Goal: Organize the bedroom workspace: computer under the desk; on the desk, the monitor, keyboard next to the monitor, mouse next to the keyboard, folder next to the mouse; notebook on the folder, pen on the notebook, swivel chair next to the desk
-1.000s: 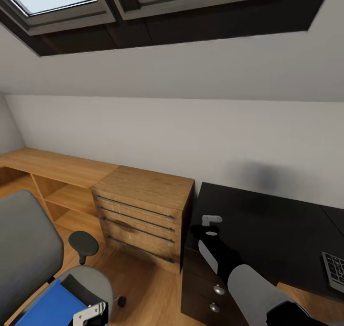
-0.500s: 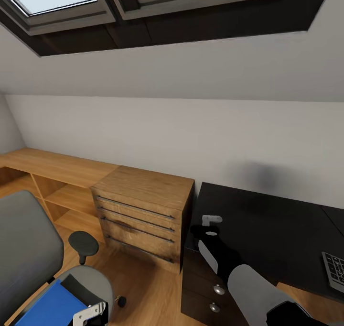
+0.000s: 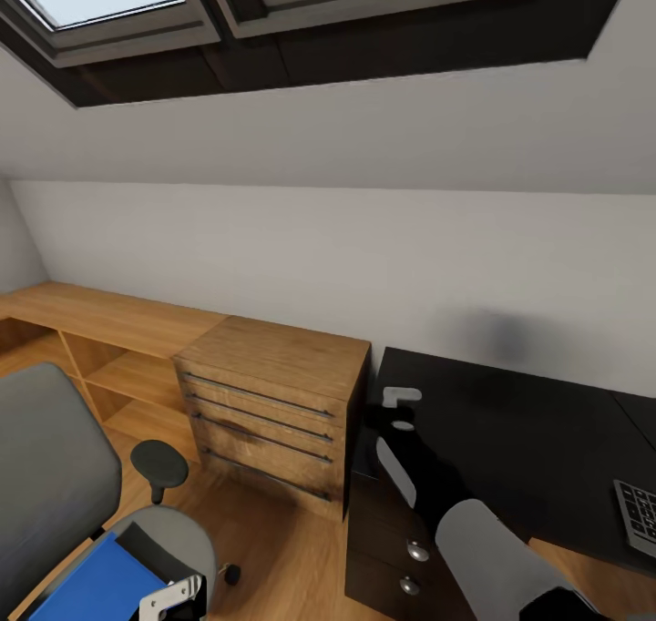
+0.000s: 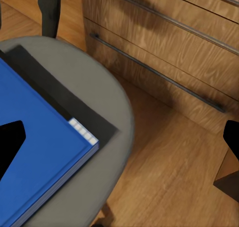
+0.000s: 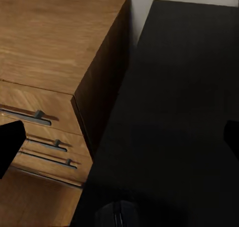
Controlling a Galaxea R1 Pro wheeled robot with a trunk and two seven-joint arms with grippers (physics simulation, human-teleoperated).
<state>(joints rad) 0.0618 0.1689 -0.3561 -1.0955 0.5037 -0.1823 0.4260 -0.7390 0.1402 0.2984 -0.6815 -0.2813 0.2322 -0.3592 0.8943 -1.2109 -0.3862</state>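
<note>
Black desk (image 3: 538, 439) beside the wooden chest of drawers (image 3: 273, 402); grey swivel chair (image 3: 55, 484) to their left.
Blue folder (image 4: 35, 152) lies on the chair seat under the left gripper (image 4: 119, 147), fingers apart; right gripper (image 5: 119, 142), also spread, hangs above the mouse (image 5: 115, 213).

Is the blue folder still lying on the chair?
Yes. The folder lies flat on the swivel chair seat, not on the desk.

right arm (image 3: 474, 530): extended forward | right end effector (image 5: 119, 142): fingers spread apart | left end effector (image 4: 119, 147): fingers parted
</note>
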